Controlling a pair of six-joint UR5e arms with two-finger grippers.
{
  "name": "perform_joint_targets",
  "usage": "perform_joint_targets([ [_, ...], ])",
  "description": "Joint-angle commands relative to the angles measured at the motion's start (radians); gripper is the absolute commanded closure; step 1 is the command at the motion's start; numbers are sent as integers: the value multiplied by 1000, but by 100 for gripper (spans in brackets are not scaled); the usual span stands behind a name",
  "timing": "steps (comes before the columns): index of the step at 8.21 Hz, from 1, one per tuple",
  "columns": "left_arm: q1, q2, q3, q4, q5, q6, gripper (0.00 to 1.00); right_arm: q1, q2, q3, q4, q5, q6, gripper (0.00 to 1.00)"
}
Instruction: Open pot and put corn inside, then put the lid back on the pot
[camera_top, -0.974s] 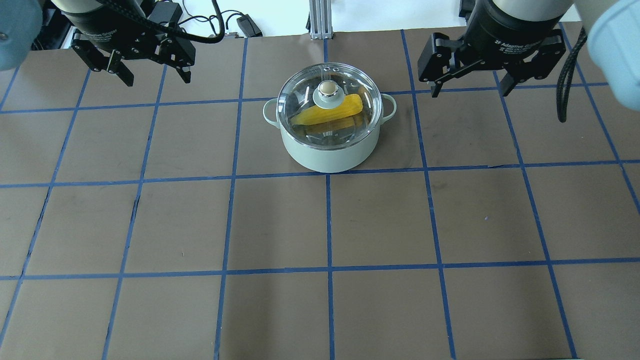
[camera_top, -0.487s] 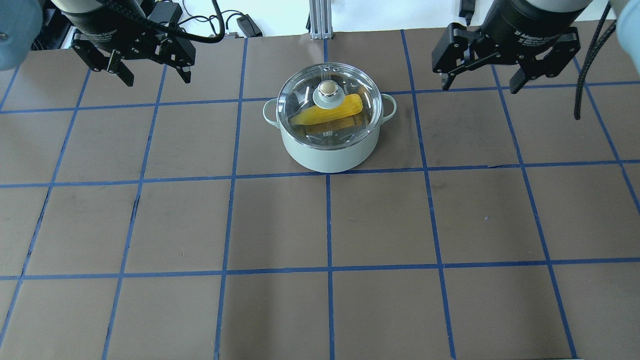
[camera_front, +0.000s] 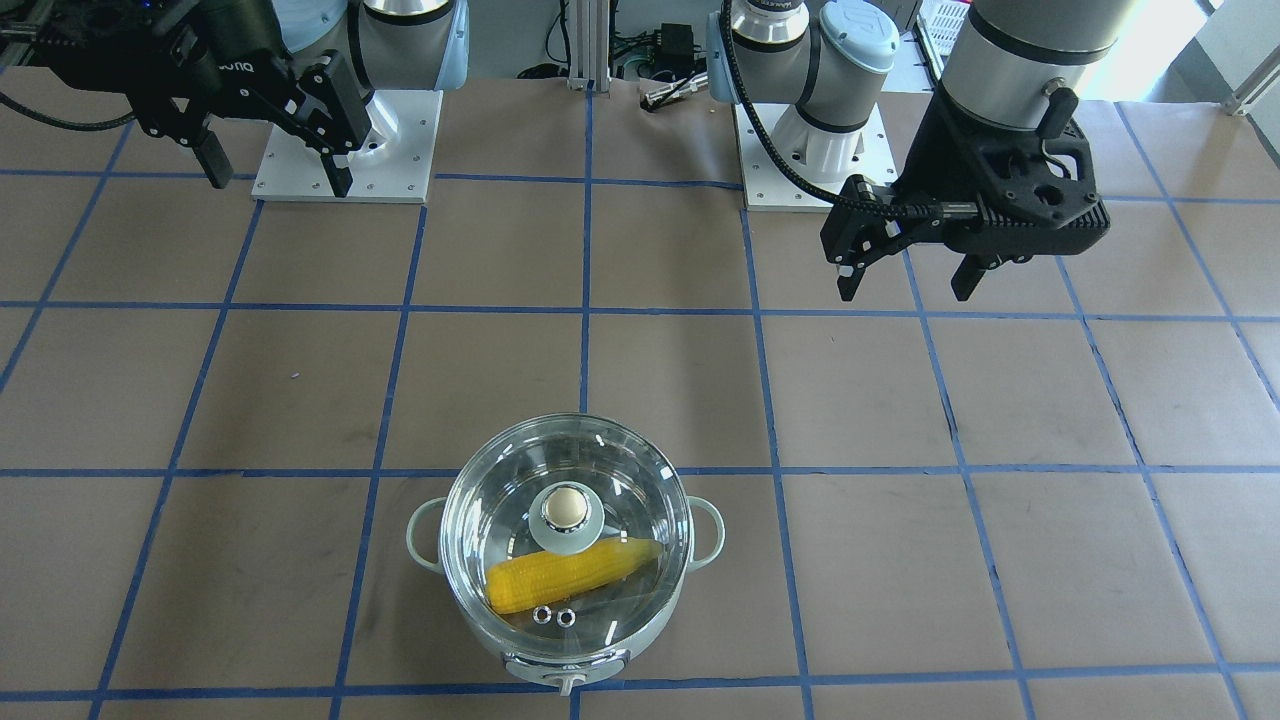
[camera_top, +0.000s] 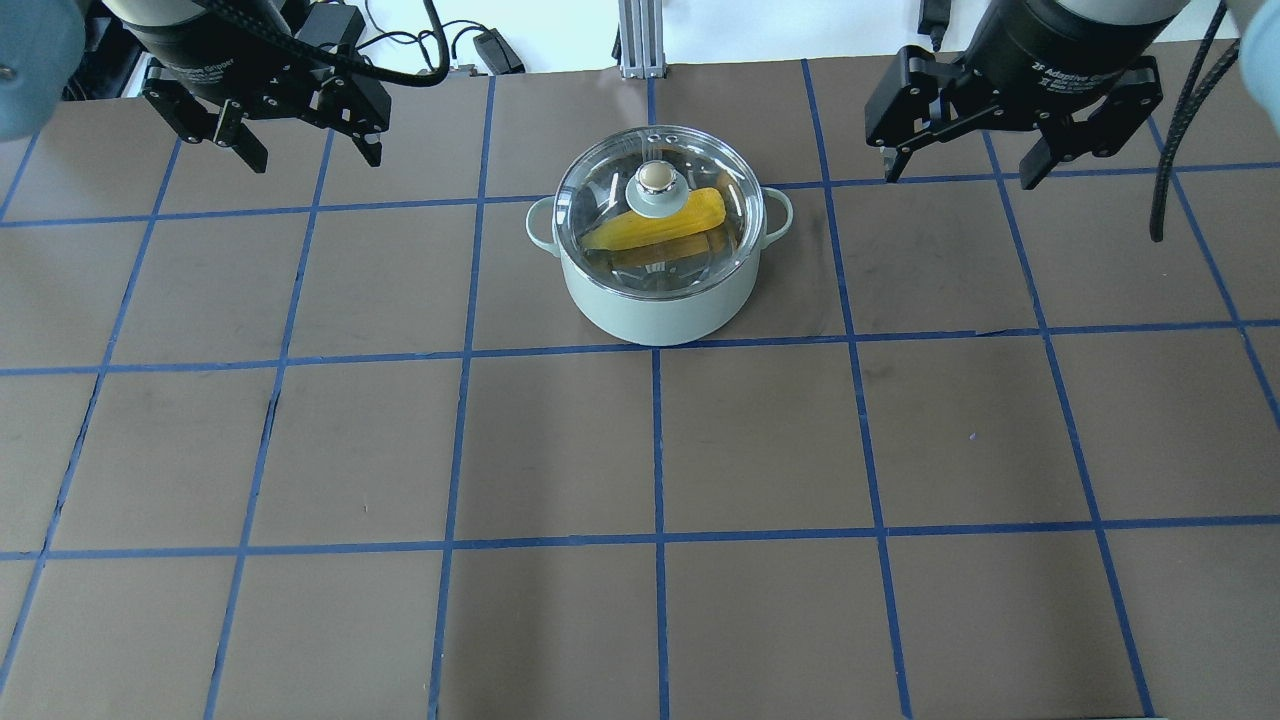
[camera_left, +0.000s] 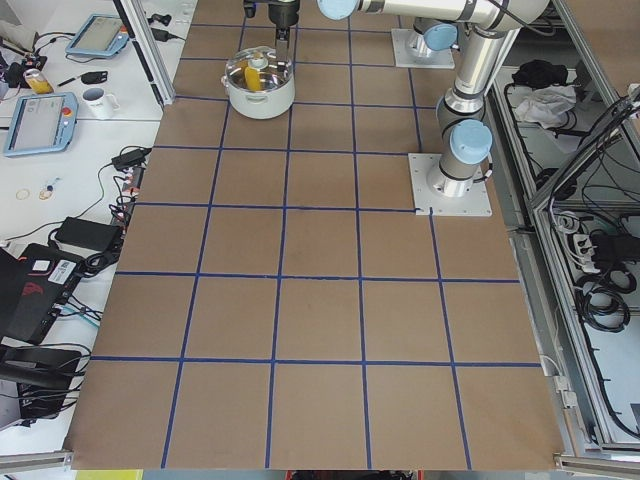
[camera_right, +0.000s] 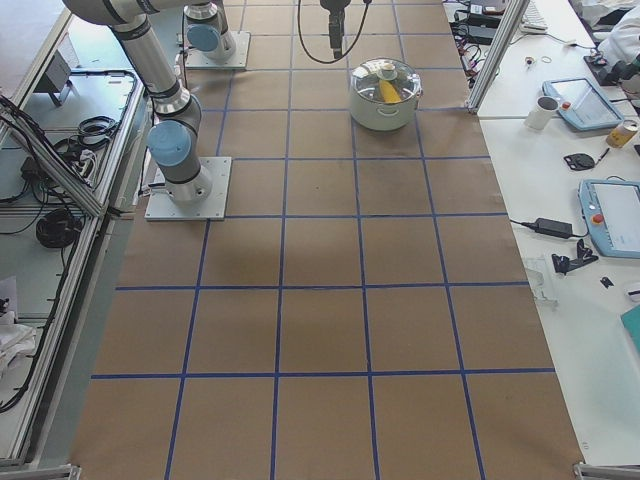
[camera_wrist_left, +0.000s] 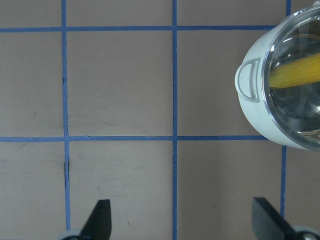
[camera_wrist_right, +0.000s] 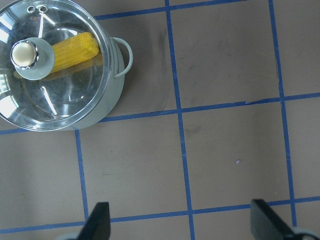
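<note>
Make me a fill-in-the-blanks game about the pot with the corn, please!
1. The bright yellow corn cob lies ____ the round mint-green pot.
2. The round clear glass lid with the beige ball knob sits on top of the ____.
3. The left gripper and the right gripper both hang above the table with their jaws ____.

Missing words: inside; pot; open.
</note>
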Motion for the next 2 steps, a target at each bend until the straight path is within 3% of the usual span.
perform_joint_targets([
  [1, 0, 0, 0, 0, 0, 0, 0, -1, -2, 0, 5, -2, 0, 0],
  [2, 0, 0, 0, 0, 0, 0, 0, -1, -2, 0, 5, -7, 0, 0],
])
